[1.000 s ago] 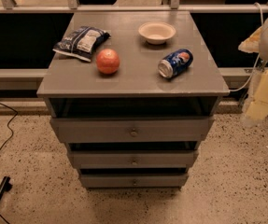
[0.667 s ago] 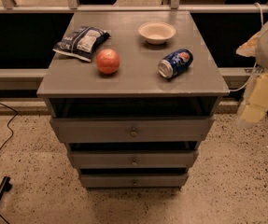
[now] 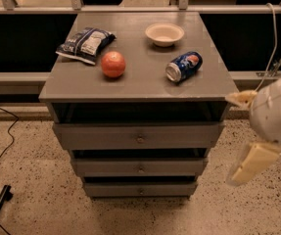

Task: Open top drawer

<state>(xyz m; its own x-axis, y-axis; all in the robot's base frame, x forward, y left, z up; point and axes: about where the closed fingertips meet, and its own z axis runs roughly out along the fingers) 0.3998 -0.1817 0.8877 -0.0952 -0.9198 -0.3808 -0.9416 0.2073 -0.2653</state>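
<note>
The grey cabinet has three drawers stacked. The top drawer (image 3: 105, 136) is the tallest and widest, with a small round metal knob (image 3: 140, 139) at its centre and a dark gap between its front and the cabinet top. My gripper (image 3: 245, 131) is at the right of the cabinet, level with the top drawer's right end and apart from it. Its cream fingertips (image 3: 250, 163) stand wide apart with nothing between them. The knob is well to the gripper's left.
On the cabinet top (image 3: 140, 84) lie a dark snack bag (image 3: 85, 44), an orange (image 3: 113, 64), a white bowl (image 3: 164, 34) and a blue can on its side (image 3: 184, 66). Two slimmer drawers (image 3: 140, 168) sit below. A cable (image 3: 3, 141) runs over the speckled floor at the left.
My gripper has moved down and to the left, closer to the cabinet's right side. The drawers and the things on top have not moved.
</note>
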